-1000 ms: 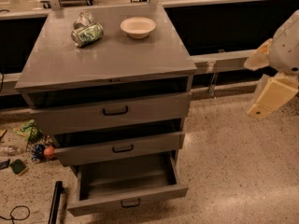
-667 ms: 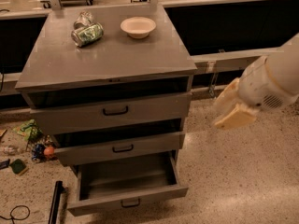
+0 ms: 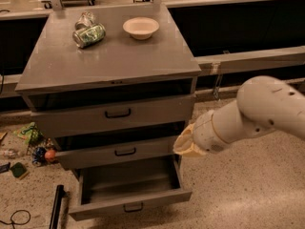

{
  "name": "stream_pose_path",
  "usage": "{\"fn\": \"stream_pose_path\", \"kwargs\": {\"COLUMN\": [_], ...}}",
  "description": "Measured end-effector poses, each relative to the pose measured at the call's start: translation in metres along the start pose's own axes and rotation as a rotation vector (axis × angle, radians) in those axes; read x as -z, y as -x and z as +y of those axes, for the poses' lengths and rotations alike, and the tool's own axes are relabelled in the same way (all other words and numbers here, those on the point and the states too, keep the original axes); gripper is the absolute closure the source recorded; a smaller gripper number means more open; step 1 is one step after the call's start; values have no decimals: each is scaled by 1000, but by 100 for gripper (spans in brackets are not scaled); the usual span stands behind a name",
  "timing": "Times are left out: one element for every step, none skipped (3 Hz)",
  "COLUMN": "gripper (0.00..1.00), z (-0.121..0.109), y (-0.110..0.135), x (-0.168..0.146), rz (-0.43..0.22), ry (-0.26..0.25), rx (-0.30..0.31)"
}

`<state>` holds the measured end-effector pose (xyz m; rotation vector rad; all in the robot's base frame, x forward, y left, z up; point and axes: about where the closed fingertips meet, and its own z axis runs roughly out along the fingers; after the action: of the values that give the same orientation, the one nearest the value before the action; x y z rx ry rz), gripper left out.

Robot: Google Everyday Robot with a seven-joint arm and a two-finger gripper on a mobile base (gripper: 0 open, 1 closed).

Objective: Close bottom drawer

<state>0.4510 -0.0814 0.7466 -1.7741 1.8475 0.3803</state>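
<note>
1. The bottom drawer [image 3: 131, 205] stands pulled well out of the grey cabinet [image 3: 114, 79]. Its front panel sits far forward of the two fronts above it and its bare inside is open to view, so the closing is not yet done.
2. The claw [image 3: 185, 144] hangs at the cabinet's right front corner, level with the middle drawer [image 3: 114, 151] and above the right end of the open drawer. Its state cannot be told from here, since only a pale tip shows at the end of the white arm [image 3: 267, 109].
3. This placement reads as an approach from the side. The arm reaches in from the right, likely so that the claw can drop in front of the low panel and push it straight back.
4. For that push the claw would have to come lower and further forward, because it is now behind the panel's line rather than in front of it.
5. The middle drawer also juts out slightly, so a push at the present height could move the wrong front.
6. A white bowl [image 3: 141, 26] and a green can [image 3: 89, 33] lying on its side rest on the bench [image 3: 109, 58], well apart from the claw.
</note>
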Motion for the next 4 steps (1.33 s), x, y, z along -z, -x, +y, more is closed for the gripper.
{"fn": "stream_pose_path", "kwargs": {"gripper": [100,100,100,100], "z": [-8,-18,2,14], "y": [-21,-14,-46,-95], "x": [-70,-80,-125,-191], "rz": [14,7,-43,-86], "ry": [-7,-43,-9,-2], "rx": [39,57,-22,-70]}}
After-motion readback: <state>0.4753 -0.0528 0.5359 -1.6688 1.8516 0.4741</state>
